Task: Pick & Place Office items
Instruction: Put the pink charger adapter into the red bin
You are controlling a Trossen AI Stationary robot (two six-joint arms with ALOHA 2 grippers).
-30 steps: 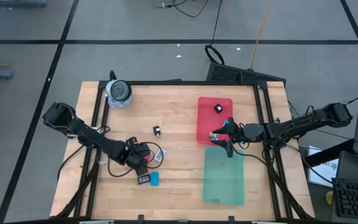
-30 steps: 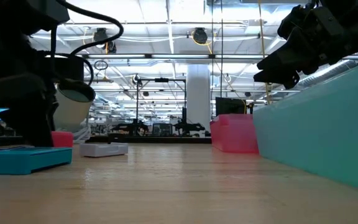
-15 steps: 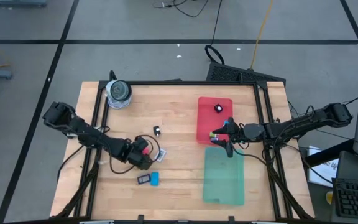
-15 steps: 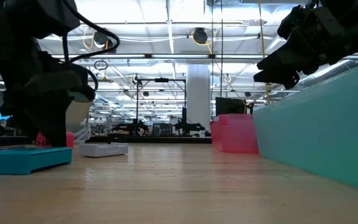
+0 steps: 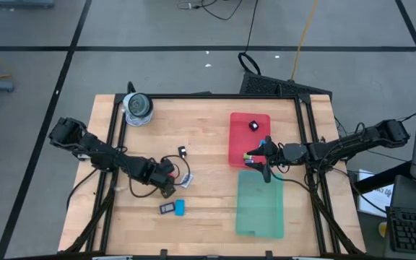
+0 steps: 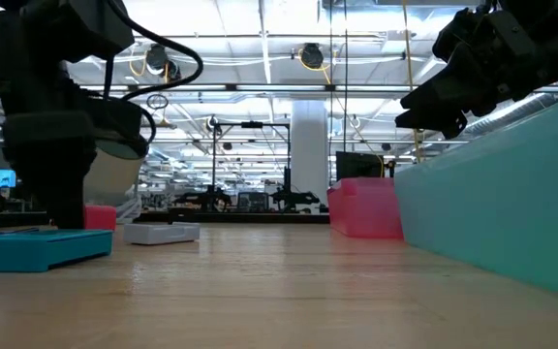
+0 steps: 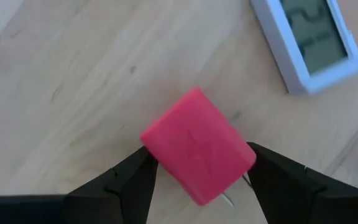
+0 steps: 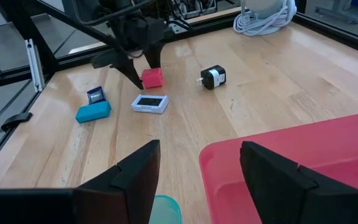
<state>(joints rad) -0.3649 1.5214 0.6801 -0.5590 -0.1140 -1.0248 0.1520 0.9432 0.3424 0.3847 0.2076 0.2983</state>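
Left gripper [image 7: 194, 180] was part-open around the small red plastic block [image 7: 197, 145], which sat between both fingers. Close, then lift straight, clearing the white display tag [image 7: 309, 40] beyond it. Right gripper [image 8: 194, 180] hung part-open, empty.

Two trays [image 5: 249, 124], one roll [image 5: 137, 106], about nine small office items [image 8: 152, 78].

overhead straight down, low table-level, two wrist close-ups (sharing tabletop [image 5: 208, 137])
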